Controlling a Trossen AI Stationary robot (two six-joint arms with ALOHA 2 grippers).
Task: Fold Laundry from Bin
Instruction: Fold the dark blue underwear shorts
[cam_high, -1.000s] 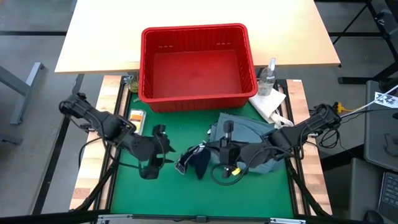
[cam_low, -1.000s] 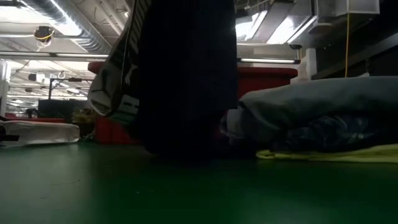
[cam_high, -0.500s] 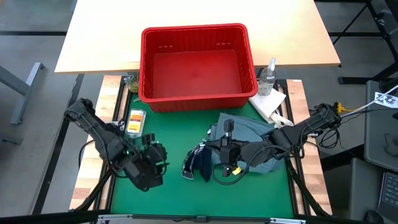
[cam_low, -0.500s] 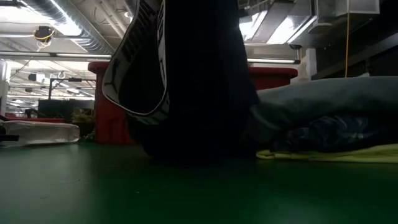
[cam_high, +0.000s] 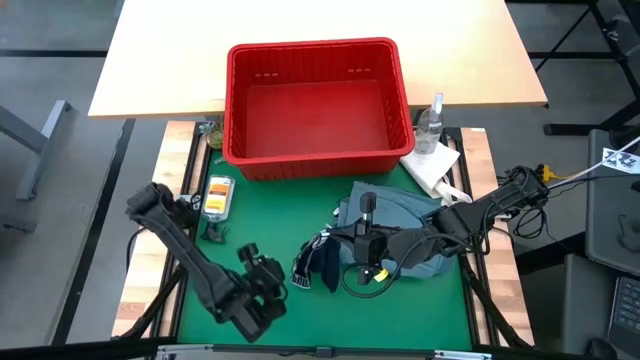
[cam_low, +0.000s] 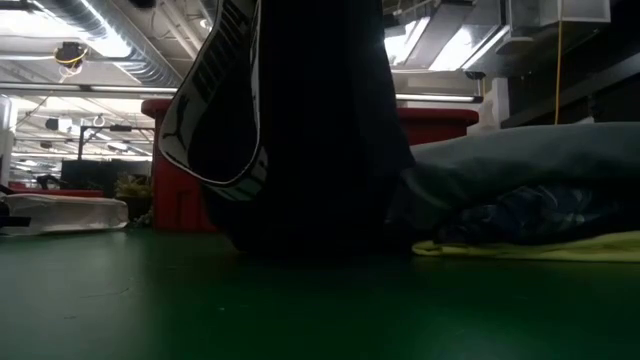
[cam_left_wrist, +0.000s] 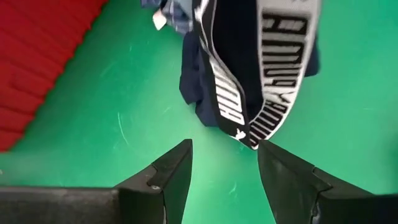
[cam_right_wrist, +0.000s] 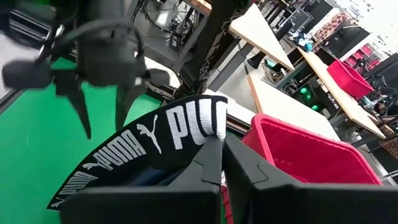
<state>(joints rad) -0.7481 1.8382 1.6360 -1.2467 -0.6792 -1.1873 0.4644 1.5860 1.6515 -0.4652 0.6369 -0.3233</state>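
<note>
Right up front, the left gripper (cam_high: 262, 290) hovers with fingers apart over the green table (cam_high: 230, 240), empty. Just beyond it, the right gripper (cam_high: 335, 252) is pinched tight on the waistband of the dark navy garment (cam_high: 322, 262), dangling it beside the grey-blue pile (cam_high: 400, 215). Best play, I'd say: left takes the free waistband end, spreading it flat. Farthest back, the bin (cam_high: 318, 150) looks emptied.

We hold our right gripper (cam_high: 322, 252) over the middle of the table, jaws pinched tight on the dark navy garment (cam_high: 322, 266), arm reaching in from the right edge. Our left gripper (cam_high: 268, 283) hangs near the front edge, fingers (cam_left_wrist: 171, 171) parted, holding nothing.
</note>
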